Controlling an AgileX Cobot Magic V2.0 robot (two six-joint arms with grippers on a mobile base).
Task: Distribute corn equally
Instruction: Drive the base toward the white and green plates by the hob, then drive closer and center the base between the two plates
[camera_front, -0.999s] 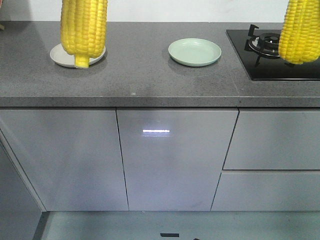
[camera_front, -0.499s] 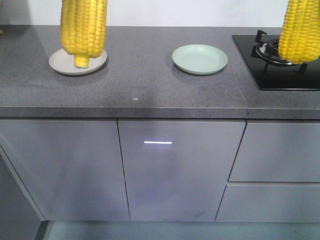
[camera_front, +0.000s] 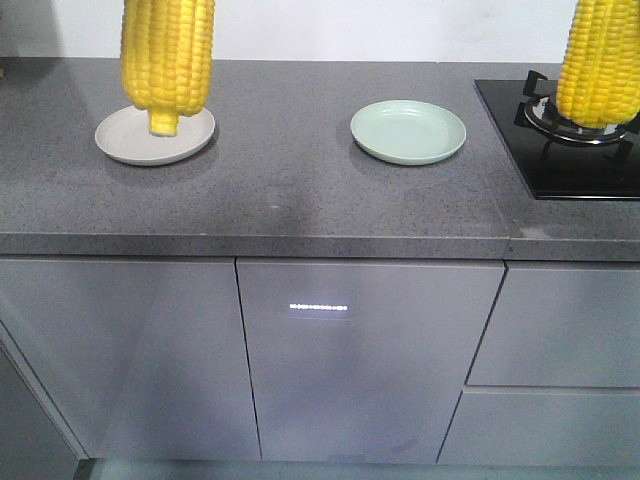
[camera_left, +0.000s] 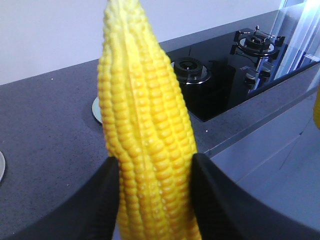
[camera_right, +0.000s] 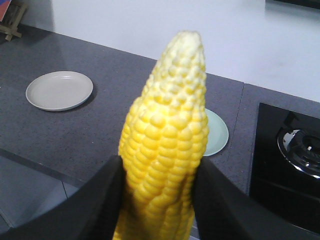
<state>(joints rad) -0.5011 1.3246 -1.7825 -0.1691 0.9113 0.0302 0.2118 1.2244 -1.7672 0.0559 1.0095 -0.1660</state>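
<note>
Yellow left cob (camera_left: 145, 115) clenched in left tool (camera_left: 155, 170), right cob (camera_right: 167, 125) in right tool (camera_right: 160, 170) (same grip). Likely transport step; next: lower each onto grey plate (camera_front: 120, 138), green plate (camera_front: 408, 132).

The counter (camera_front: 300, 190) looked like grey speckled stone, matt and finely grained. The grey plate (camera_front: 120, 138) was smooth and dull; the green plate (camera_front: 408, 131) smooth with a faint sheen. The hob (camera_front: 580, 170) was glossy black glass, its grate (camera_left: 256, 39) dark matt metal. The cupboard doors (camera_front: 360, 360) were smooth grey with a satin finish that mirrored a strip of light. The left cob (camera_left: 145, 125) and right cob (camera_right: 167, 140) were bumpy with a waxy, plastic-like shine. The fingers (camera_left: 90, 205) of the left gripper (camera_left: 155, 160) and those of the right gripper (camera_right: 160, 161) were matt black, finely textured. The wall (camera_right: 100, 25) was plain matt white
</note>
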